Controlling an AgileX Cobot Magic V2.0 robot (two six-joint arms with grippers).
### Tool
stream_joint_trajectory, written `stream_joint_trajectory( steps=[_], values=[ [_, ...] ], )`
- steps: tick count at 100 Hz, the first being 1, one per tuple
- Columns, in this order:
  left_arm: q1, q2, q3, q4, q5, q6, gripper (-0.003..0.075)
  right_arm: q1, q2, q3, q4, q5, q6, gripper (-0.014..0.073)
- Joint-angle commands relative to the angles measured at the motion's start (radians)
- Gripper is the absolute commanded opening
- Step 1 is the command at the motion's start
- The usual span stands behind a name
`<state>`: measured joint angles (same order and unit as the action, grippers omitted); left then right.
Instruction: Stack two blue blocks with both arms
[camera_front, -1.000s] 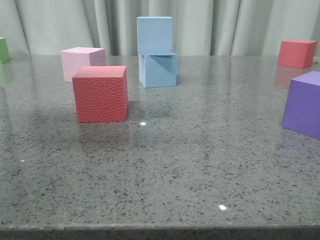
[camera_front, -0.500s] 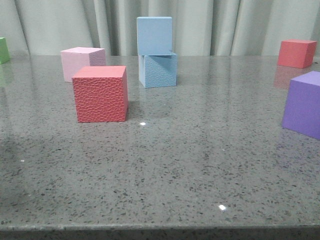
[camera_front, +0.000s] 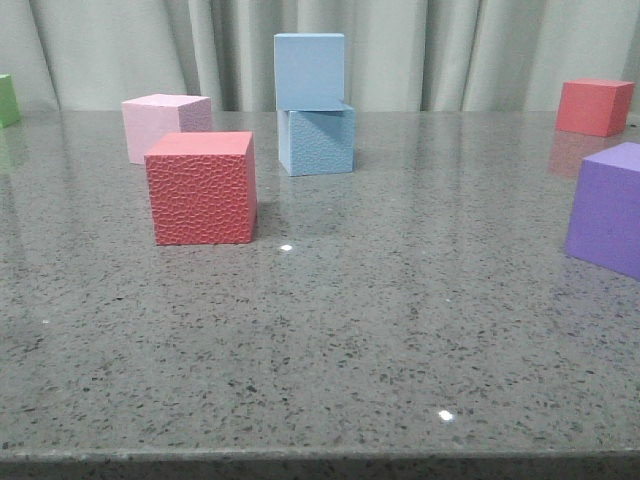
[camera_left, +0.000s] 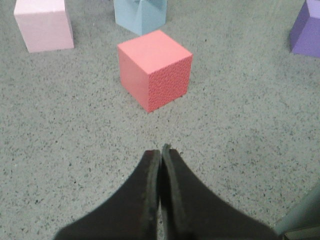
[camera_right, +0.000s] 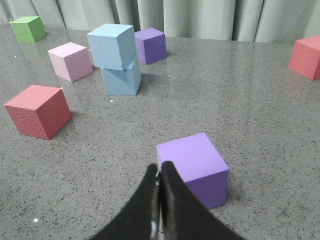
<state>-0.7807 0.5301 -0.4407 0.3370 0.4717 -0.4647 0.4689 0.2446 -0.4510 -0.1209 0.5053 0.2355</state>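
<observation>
Two pale blue blocks stand stacked at the back middle of the table: the upper blue block (camera_front: 309, 70) rests on the lower blue block (camera_front: 317, 140), turned a little and shifted left. The stack also shows in the right wrist view (camera_right: 112, 46) and its base shows in the left wrist view (camera_left: 140, 14). My left gripper (camera_left: 161, 151) is shut and empty, low over the table in front of a red cube. My right gripper (camera_right: 159, 170) is shut and empty, beside a purple cube. Neither gripper shows in the front view.
A red cube (camera_front: 201, 187) stands front left, with a pink cube (camera_front: 163, 126) behind it. A purple cube (camera_front: 608, 207) is at the right edge, a second red cube (camera_front: 594, 106) at back right, a green cube (camera_front: 7, 99) at back left. Another purple cube (camera_right: 150, 45) stands behind the stack.
A faint shadow on the table at the front left has gone. The blocks have not moved.
</observation>
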Motion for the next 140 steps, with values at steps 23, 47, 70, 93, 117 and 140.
stream_joint_trajectory(
  steps=[23,47,70,93,117,140],
  values=[
    [-0.009,-0.003,-0.021,0.001,-0.080,-0.005,-0.0018,-0.003,0.009,-0.022,-0.016,-0.097,-0.012,-0.0113],
    [-0.009,-0.003,-0.021,0.001,-0.080,-0.005,-0.0018,-0.003,0.009,-0.022,-0.016,-0.097,-0.012,-0.0113],
    [-0.009,-0.003,-0.019,0.001,-0.080,-0.005,-0.0018,-0.003,0.009,-0.022,-0.016,-0.097,-0.012,-0.0113],
    [0.058,-0.057,0.019,0.080,-0.092,-0.005,-0.0018,-0.003,0.009,-0.022,-0.016,-0.097,-0.012,-0.0113],
    [0.227,-0.170,0.131,0.070,-0.301,-0.005,-0.0019,-0.003,0.009,-0.022,-0.016,-0.097,-0.012,-0.0113],
    [0.443,-0.300,0.199,-0.105,-0.352,0.217,-0.0019,-0.003,0.009,-0.022,-0.016,-0.097,-0.012,-0.0113]
  ],
)
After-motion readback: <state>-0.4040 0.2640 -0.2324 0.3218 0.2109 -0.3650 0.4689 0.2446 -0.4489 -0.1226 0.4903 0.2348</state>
